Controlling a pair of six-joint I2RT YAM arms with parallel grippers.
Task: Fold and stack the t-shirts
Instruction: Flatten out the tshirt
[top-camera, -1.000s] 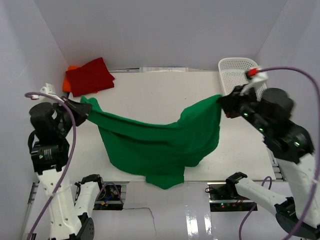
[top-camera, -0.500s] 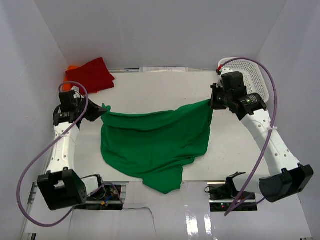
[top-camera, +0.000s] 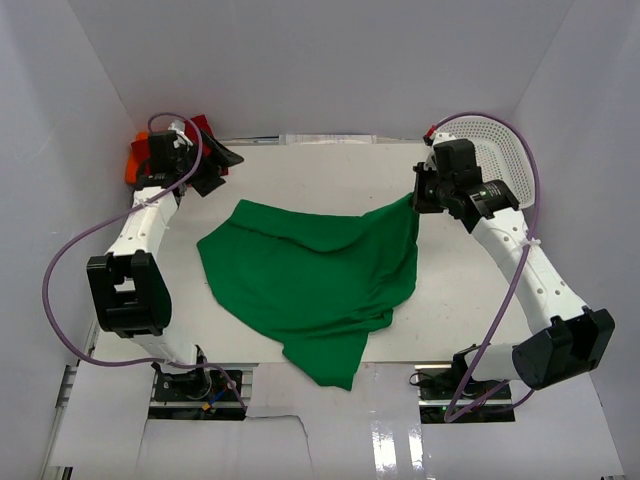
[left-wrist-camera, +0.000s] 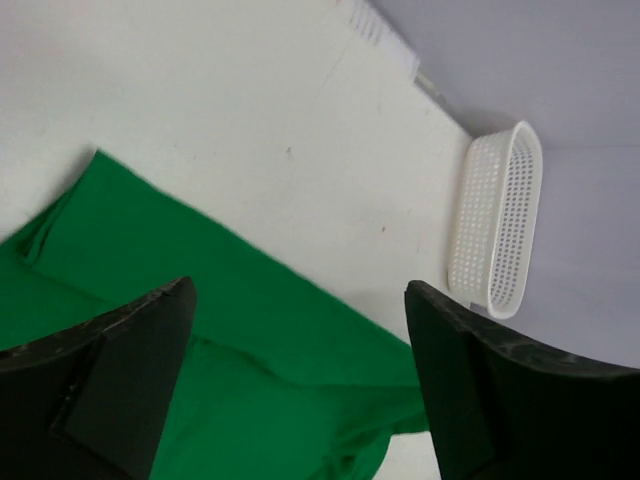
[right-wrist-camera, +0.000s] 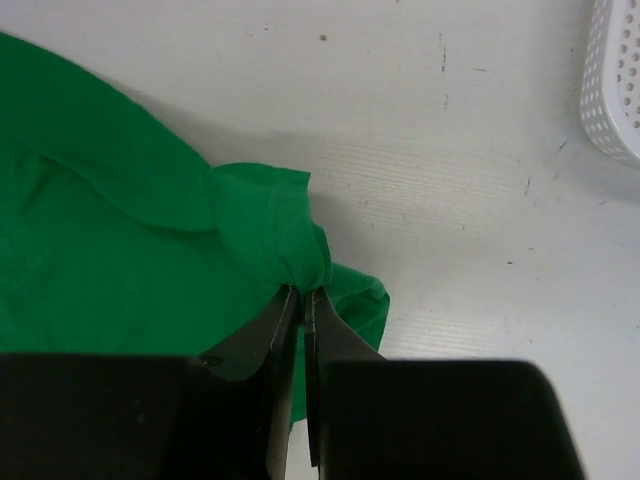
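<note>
Now the left gripper (top-camera: 220, 160) has let go of the green t-shirt (top-camera: 310, 270).
Its fingers stand wide apart and empty, swung back to the far left corner beside the red t-shirt (top-camera: 203, 123); a second ago they pinched the cloth. The shirt has dropped onto the table (top-camera: 320, 170), its hem over the near edge. The right gripper (right-wrist-camera: 302, 292) still pinches its right corner, near the white basket (top-camera: 505, 150).

- green t-shirt (top-camera: 310, 280): solid bright green, plain.
- red t-shirt (top-camera: 203, 123): solid red.
- orange t-shirt (top-camera: 131, 168): solid orange.
- mesh basket (top-camera: 512, 150): white, perforated grid pattern.
- table (top-camera: 320, 175): white, faint dark specks.
- left arm (top-camera: 140, 228), right arm (top-camera: 530, 270): white shells, black joints.
- cables (top-camera: 48, 295): purple.
</note>
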